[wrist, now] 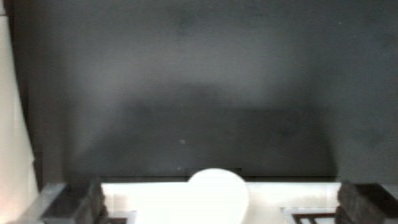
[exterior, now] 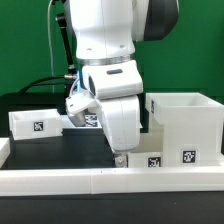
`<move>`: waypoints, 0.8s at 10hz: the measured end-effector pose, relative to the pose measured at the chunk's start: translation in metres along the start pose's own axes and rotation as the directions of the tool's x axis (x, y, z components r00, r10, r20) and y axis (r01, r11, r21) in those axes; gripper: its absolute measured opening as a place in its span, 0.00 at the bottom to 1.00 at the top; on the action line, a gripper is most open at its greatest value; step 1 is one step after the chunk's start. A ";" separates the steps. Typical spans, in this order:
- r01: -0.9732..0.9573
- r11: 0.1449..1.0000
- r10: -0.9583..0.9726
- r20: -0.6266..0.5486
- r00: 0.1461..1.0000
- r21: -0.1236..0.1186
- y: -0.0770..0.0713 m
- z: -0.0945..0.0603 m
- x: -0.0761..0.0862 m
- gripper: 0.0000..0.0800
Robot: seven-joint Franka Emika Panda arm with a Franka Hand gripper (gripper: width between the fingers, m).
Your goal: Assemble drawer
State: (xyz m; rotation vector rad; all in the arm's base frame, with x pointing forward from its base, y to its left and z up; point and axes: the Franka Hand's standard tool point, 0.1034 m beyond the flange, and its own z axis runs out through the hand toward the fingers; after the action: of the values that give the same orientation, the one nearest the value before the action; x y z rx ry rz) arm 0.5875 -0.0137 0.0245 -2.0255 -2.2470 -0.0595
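- Here, low over the black table (exterior: 40, 150), close behind the low white rim (exterior: 60, 178): white robot arm (exterior: 105, 60), two-finger gripper (exterior: 120, 158) pointing down.
- In the wrist view, dark fingers (wrist: 63, 205) spread wide, with a white rounded plastic part (wrist: 217, 192) between them, perhaps a tray's front.
- Large white cube-like plastic casing (exterior: 185, 120) upright at the exterior view's right, just beside the arm.
- Small shallow white plastic tray (exterior: 38, 122) with a square tag at the exterior view's left, well apart from the casing.

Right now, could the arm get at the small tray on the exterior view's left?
Probably yes. That tray sits apart on the black table, with nothing visible between it and the jaws, which hang low beside the casing.
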 end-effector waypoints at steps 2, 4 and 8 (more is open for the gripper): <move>-0.048 0.999 0.048 0.004 0.999 0.009 0.002 0.000 0.008 0.81; -0.065 0.998 0.065 0.002 0.998 0.011 0.002 0.003 0.023 0.81; -0.055 0.998 0.055 -0.005 0.998 0.015 0.004 0.004 0.046 0.81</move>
State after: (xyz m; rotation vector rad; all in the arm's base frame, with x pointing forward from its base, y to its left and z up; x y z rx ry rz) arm 0.5867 0.0321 0.0259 -2.0760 -2.1803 -0.0433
